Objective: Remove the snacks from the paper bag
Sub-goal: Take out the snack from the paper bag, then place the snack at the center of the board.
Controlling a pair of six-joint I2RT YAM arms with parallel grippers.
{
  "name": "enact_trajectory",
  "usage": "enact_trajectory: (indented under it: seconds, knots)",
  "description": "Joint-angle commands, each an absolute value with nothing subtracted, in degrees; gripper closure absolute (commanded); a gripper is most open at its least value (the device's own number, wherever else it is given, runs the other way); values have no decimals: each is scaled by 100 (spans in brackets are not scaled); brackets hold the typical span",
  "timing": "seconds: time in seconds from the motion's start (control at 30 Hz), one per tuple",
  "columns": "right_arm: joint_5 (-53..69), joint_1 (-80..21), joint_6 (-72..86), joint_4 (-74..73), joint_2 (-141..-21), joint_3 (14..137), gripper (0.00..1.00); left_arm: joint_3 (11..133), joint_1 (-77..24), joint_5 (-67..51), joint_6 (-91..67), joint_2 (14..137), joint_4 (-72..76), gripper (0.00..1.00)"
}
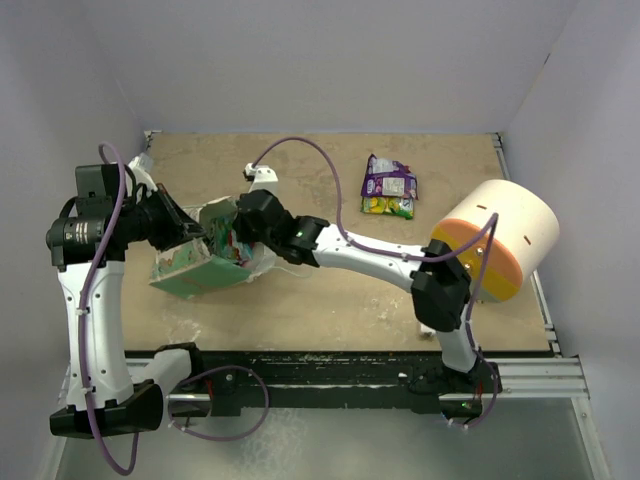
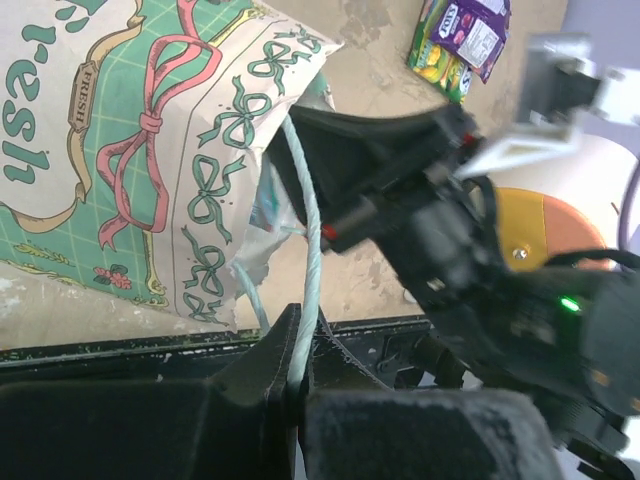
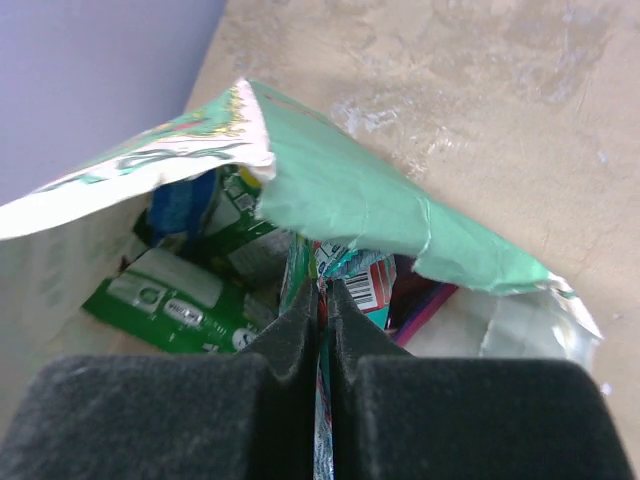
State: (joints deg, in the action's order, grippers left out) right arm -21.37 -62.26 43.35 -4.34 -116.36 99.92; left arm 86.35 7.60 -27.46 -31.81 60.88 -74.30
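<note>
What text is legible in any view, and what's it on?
"FRESH": small ribbon banner printed on the paper bag.
"resh": large green lettering on the same bag, cut off at the frame edge.
Purple packet on the table: print too small to read.
Green packet inside the bag: white lettering blurred.
Red packet inside the bag: barcode only, digits unreadable.

A: Top view's evenly lit, pretty soft, just a faint shadow under the right arm [image 1: 370,250] on the desk [image 1: 340,300].
B: Yeah, wrist cams are rougher. The fingers [image 3: 290,340] up close go dark and mushy, and the left cam's right half is blurry.
</note>
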Motion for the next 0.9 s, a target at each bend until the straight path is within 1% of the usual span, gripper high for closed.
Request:
enact_trajectory:
  seconds: [0.0,0.27,0.57,0.73,0.87]
  knots:
    - [-1942,-6262,3689,-72,-10737,9736,100,8901,771,-2584,-3236,6023,-7248,100]
    - [-1874,-6260,3539,-694,-9623,9309,100,8723,765,-2611,-3383,5935,-7070,100]
    - [-2494,-6115,2790,-1418,-8117,8820,100,8476,769,-2581,-3484,5850,-6927,100]
    - [-2499,-5347,2582,-1702,-7476,8532,100,8370,772,-2589,-3507,5810,-6891,100]
    - [-2462,-4501,2298,-1635,-7421,8437,100,8367,769,-2614,-3507,5841,-6850,100]
